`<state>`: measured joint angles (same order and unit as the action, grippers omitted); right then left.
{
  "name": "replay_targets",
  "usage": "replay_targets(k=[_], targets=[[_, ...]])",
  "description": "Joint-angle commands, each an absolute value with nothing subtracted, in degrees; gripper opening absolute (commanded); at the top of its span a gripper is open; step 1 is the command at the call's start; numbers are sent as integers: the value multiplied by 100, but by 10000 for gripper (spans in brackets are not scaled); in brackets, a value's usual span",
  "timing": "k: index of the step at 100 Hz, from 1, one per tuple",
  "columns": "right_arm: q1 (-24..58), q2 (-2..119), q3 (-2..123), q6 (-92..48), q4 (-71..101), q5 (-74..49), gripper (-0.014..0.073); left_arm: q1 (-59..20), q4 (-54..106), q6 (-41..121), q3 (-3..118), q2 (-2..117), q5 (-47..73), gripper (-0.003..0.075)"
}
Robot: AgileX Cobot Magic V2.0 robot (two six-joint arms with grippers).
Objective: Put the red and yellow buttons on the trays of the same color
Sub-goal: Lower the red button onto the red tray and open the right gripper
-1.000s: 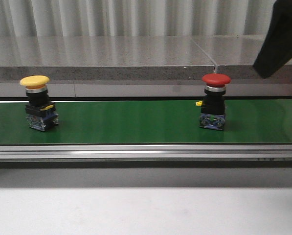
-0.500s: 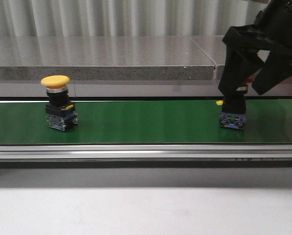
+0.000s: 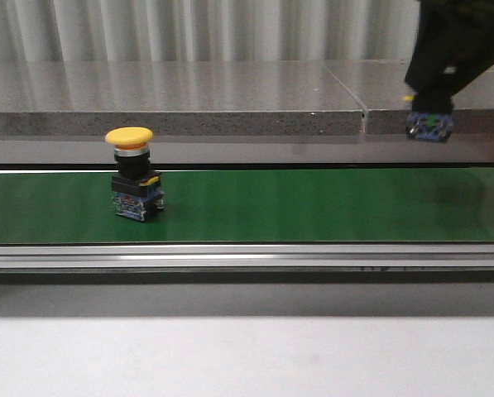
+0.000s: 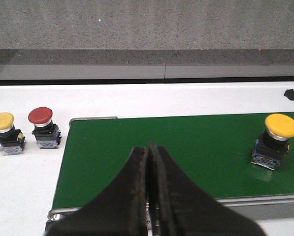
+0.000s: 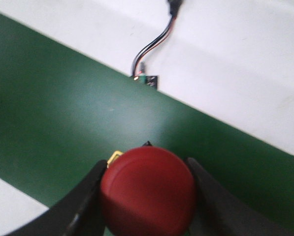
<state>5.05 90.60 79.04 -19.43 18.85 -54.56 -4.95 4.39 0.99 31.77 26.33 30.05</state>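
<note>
My right gripper (image 5: 147,196) has clamped the red button (image 5: 147,191) and lifted it off the green belt (image 3: 313,207), ready for its tray; yellow button (image 3: 131,178) has ridden further along; left gripper (image 4: 149,196) closed, empty

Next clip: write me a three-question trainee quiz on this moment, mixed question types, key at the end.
1. True or false: the right gripper holds the red button clear of the green belt.
2. The left gripper is: A) open, B) shut with nothing in it, C) shut on a button.
3. Which colour is the button riding on the belt?

Key: 1 true; 2 B; 3 yellow.
</note>
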Motion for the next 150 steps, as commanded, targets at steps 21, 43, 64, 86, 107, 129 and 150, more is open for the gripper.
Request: replay_targets(k=[21,43,64,86,107,129,150], targets=[[-1257,8900,8773,-1874,1875,-4629,57,-545,501,102,3335,2658,2532,-20],[-2336,9409,8894,-1484,1875,-3818,57,-545,501,102,3335,2658,2532,-20],[-2760,10239,9518,-1428,1875,-3753,57,-545,501,102,3335,2658,2532,-20],[-2867,11083,10151,-1428,1860,-3757,57,-545,501,102,3335,2658,2532,-20],[-3016,11573,10374,-1428,1705,-3749,57,-545,501,102,3335,2658,2532,-20],[-3147,11880,10374,-1428,1699,-3761,57,-545,501,102,3335,2658,2532,-20],[-3147,12069,10374,-1428,1699,-3667,59,-545,501,102,3335,2658,2532,-20]])
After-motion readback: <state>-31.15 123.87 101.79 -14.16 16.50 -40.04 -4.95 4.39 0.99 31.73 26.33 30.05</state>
